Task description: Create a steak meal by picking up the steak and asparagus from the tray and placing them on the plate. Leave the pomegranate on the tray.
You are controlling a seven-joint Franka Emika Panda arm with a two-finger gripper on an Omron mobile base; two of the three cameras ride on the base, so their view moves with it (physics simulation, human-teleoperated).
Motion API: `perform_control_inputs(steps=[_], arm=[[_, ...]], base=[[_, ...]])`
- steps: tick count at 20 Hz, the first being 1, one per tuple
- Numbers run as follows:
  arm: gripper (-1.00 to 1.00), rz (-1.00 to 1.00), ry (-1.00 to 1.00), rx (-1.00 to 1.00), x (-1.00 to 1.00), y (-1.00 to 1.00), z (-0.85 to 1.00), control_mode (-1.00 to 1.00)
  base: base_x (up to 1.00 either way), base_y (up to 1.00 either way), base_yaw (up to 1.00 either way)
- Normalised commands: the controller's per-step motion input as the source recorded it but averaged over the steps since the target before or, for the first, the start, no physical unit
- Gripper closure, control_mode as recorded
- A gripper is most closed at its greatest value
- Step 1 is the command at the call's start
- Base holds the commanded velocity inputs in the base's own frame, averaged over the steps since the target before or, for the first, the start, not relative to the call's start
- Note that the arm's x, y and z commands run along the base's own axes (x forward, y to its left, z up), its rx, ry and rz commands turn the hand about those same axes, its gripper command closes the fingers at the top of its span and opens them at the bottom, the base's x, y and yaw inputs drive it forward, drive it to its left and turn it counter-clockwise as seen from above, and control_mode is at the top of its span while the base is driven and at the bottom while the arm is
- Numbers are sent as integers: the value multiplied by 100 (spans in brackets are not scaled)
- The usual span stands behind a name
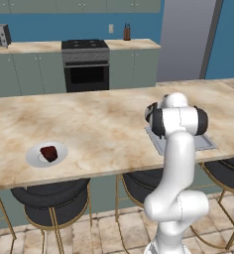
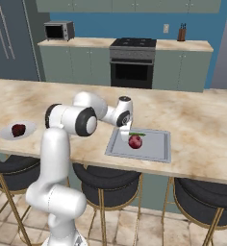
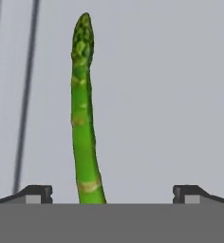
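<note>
The task is standing at roughly its halfway point. The steak (image 1: 48, 153) is already lying on the plate (image 1: 33, 158) at the left end of the bench (image 1: 99, 129); the right base view confirms the same dark slab sitting on the round white plate. The first transfer is therefore judged complete.

The asparagus (image 3: 83, 118) is not yet moved. It is lying flat on the floor of the tray (image 2: 156, 151), near the far rim, just behind the pomegranate (image 2: 135, 141), which is resting toward the middle of the tray and is meant to remain there. Plate and tray are sitting well apart on the bench.

The gripper (image 3: 111, 192) is hovering directly over the tray with its fingers (image 3: 35, 192) spread wide and holding nothing. In the hand view the stalk is running between the two tips, nearer the left one, so the step in hand is judged to be the approach for grasping the asparagus. What remains: closing on the stalk, lifting it, carrying it across to the plate and setting it beside the steak.

The asparagus is appearing as a thin, bright-green stalk, slightly curved, with paler bands along its length and a darker, scaly, pointed tip aimed away from the fingers. Being slender and low-lying, it probably demands a close descent.
</note>
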Motion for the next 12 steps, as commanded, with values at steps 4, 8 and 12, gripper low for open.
perform_control_inputs(steps=[4,8,12], arm=[[-100,0,0,0,24,0,-36,-100],[100,0,0,0,8,7,-50,-100],[100,0,-6,0,0,0,-30,-100]], base=[[0,0,0],[0,0,0],[0,0,0]])
